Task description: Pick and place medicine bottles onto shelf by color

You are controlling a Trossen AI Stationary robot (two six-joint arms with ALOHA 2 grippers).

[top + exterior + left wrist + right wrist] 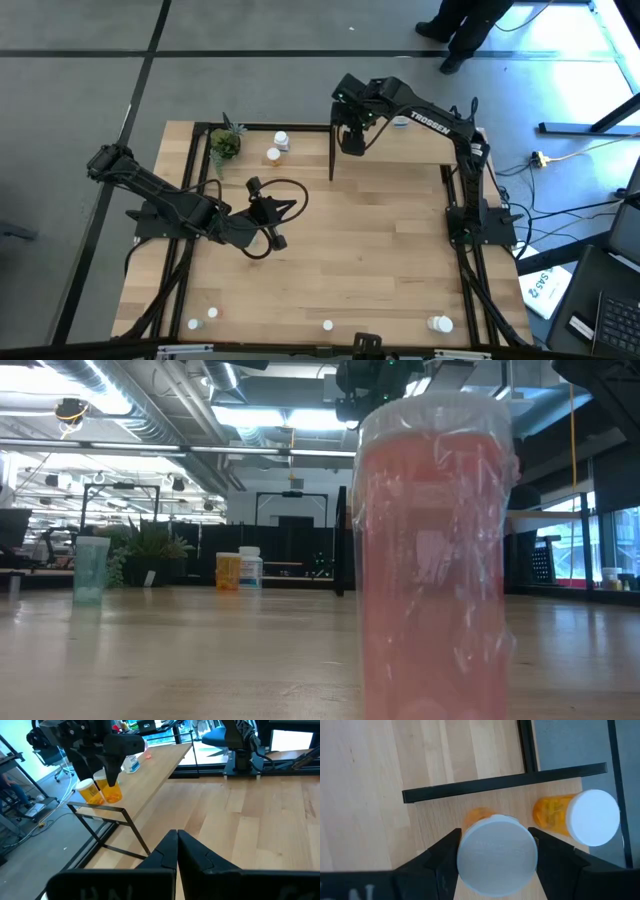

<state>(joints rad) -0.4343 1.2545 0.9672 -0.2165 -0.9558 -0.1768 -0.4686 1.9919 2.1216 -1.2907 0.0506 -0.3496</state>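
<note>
An orange white-capped medicine bottle (496,854) is grasped by the right gripper (495,851) over the raised light-wood shelf (445,817), upper centre of the high view, beside one already-placed orange bottle (577,817). Several bottles are left along the surface (380,250)'s lower edge. The left gripper (177,851) is clenched, empty.

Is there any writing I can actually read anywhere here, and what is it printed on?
"TROSSEN": white letters on the right arm, high view.
Labels on the orange bottles and the pink bottle: blurred, unreadable.
Print on the white sheet beside the table: too small to read.
</note>
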